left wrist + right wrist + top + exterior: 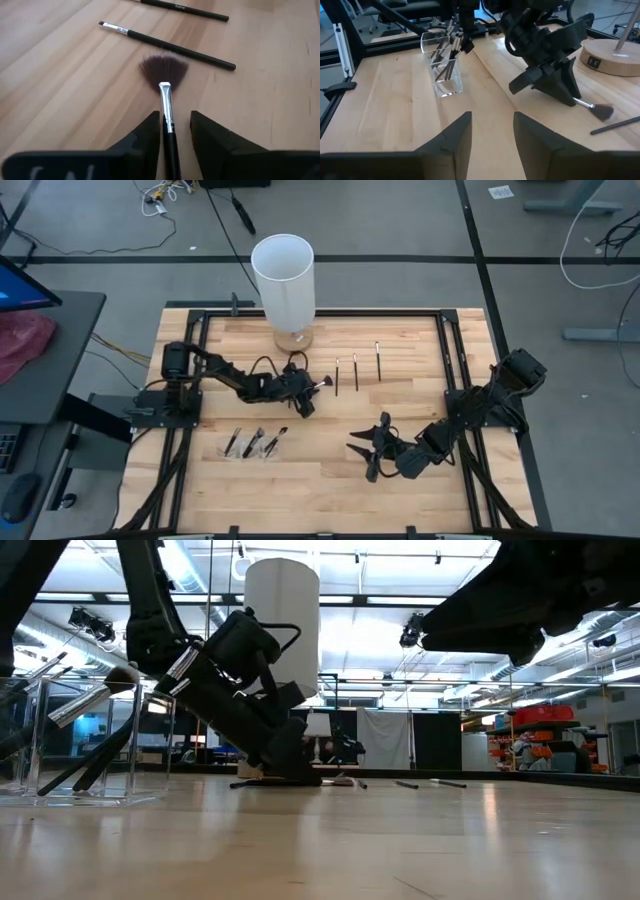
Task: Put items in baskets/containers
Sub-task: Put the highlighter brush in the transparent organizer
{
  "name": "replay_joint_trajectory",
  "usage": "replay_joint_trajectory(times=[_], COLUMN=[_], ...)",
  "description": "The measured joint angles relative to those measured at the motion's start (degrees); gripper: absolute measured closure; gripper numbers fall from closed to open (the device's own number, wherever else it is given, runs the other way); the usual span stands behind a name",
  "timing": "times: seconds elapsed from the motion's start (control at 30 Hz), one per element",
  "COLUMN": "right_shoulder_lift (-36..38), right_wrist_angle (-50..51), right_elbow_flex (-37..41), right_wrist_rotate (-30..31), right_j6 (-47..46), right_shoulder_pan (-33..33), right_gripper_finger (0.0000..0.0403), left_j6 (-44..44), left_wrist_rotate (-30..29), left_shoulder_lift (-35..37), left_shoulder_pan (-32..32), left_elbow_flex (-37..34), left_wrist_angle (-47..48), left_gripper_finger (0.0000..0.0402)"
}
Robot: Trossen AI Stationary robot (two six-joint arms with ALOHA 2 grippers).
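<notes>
Task partly done: several brushes stand in the clear container [252,443]. Left claw [306,386], slightly parted, straddles the fan brush [165,87] lying on the surface [320,480]; three brushes [356,368] remain beside it. Right claw [372,448] waits, parted and empty.

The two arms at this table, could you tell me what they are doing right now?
The left gripper is down on the table with a fan brush between its fingers. Three brushes lie loose beside it. Several more stand in the clear container. The right gripper waits open over bare wood.
</notes>
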State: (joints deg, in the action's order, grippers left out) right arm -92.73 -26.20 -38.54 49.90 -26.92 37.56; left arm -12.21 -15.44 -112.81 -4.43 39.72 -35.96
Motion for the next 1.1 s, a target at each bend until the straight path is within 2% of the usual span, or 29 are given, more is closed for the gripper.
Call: replay_joint_trajectory(times=[0.2,0.43,0.87,1.1], right_shoulder_lift=[0.00,0.77,1.75,1.75], right_wrist_angle=[-0.56,-1.41,-1.10,-0.29], right_elbow_flex=[0.00,0.00,0.00,0.00], right_wrist_rotate=[-0.02,-2.99,-3.02,-3.02], right_j6=[1.04,3.45,2.39,1.92], right_shoulder_pan=[0.03,1.46,3.06,2.99], right_gripper_finger=[0.0254,0.0254,0.0254,0.0254], left_j6=[-0.01,0.78,0.87,0.66], left_wrist_rotate=[1.79,3.36,3.97,4.41], left_shoulder_lift=[-0.05,0.23,7.11,7.58], left_shoulder_pan=[-1.04,-1.61,-0.77,-0.43], left_elbow_flex=[-0.43,-0.59,-1.13,-1.00], left_wrist_angle=[2.60,2.46,5.02,3.80], left_gripper_finger=[0.0381,0.0384,0.0394,0.0398])
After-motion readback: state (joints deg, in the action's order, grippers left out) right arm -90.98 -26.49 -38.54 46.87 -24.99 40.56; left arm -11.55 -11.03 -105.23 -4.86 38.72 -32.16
